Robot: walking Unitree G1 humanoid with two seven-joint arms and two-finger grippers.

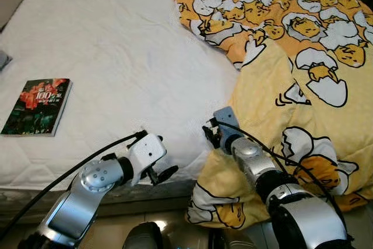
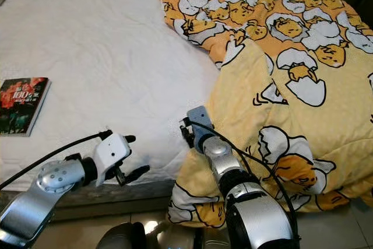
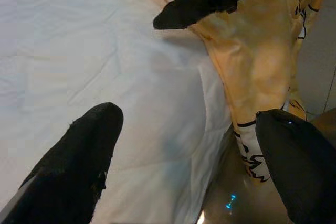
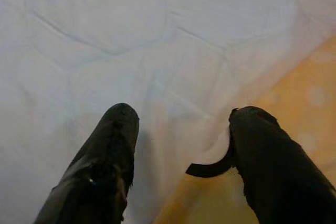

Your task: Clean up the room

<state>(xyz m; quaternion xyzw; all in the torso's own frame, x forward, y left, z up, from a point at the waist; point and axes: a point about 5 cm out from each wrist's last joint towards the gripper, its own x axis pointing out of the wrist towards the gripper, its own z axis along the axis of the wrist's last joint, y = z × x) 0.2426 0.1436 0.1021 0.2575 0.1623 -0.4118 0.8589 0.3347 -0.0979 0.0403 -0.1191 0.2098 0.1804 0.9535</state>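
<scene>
At the left edge of the frame, a book [image 1: 37,107] lies on the white bed [image 1: 128,56]. Its dark cover with red shapes carries the number "100" in white; the smaller characters around it are too small to read.

A white mattress [image 1: 116,56] is seen, with a yellow egg-print blanket [image 1: 303,74] spread over its right side and hanging off the near edge. A book [image 1: 38,107] lies flat near the left edge. The left gripper [image 1: 165,174] is held at the mattress's near edge; the right gripper [image 1: 211,134], seemingly parted, is placed by the blanket's edge.
</scene>
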